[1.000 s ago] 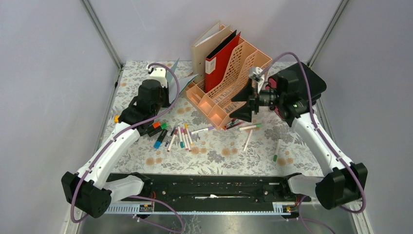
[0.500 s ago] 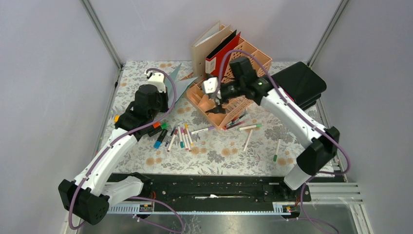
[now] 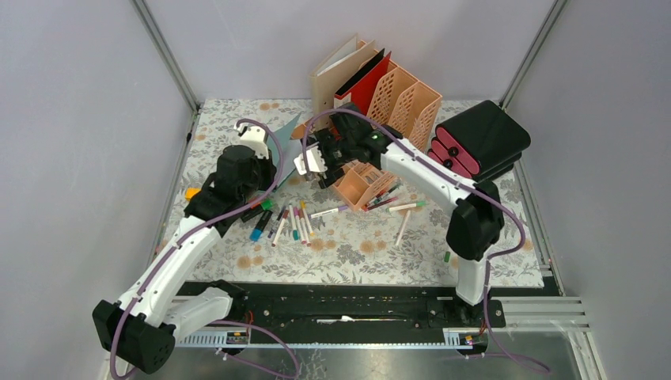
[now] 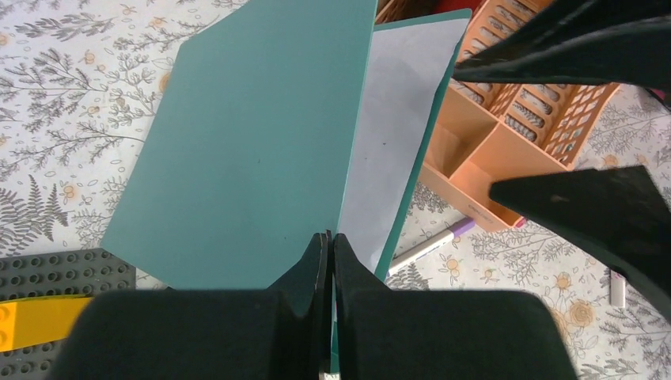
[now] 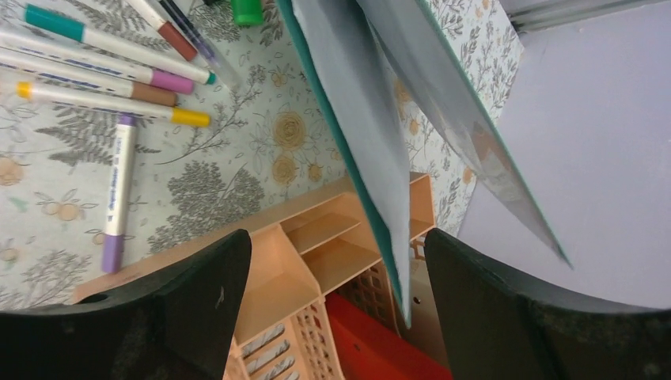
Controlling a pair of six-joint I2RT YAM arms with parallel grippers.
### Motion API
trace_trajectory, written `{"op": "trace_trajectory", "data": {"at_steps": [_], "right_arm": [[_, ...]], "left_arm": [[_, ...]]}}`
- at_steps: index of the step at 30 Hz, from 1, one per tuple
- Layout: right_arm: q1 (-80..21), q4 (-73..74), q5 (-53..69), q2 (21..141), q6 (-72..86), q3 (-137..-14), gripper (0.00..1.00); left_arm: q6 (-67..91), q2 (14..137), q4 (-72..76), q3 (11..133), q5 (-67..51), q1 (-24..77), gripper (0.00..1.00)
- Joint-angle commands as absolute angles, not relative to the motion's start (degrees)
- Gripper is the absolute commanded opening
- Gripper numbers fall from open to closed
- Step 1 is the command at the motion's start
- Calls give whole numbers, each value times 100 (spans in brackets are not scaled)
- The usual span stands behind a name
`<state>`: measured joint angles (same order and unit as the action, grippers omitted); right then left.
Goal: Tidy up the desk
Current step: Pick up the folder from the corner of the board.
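Top external view: the desk point(image 3: 356, 253) lies under both my arms. It is rigid and fixed, though its cloth is soft and likely to ruck.
Hold: none on the desk itself; I take its clutter instead.
Left gripper point(image 4: 326, 237): clamped on the teal folder point(image 4: 253, 150) at 11 o'clock — light, floppy, best pinched at the edge.
Right gripper point(image 5: 336, 245): jaws wide, astride that folder, holding nothing.
Writing: print on the markers point(image 3: 293, 222) — too small to read.

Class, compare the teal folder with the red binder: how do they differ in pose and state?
The teal folder tilts up from the desk, pinched by the left hand; the red binder stands upright by the peach file rack, untouched. The teal folder's covers splay open; the red binder is closed. Both are flat document holders.
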<state>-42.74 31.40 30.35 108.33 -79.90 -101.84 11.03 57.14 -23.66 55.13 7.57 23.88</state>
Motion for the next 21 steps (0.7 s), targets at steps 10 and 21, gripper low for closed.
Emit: {"op": "trace_trajectory", "data": {"at_steps": [10,21], "right_arm": [[-4810,1874,1856,11534,-8423,-10293,61],[-4885,1596,1553,11299,-8403,-9895,1]], "left_arm": [[1366,5422,-2018,5325,247,2364,0],[1556,5250,-1956,5262,284,2356,8]]}}
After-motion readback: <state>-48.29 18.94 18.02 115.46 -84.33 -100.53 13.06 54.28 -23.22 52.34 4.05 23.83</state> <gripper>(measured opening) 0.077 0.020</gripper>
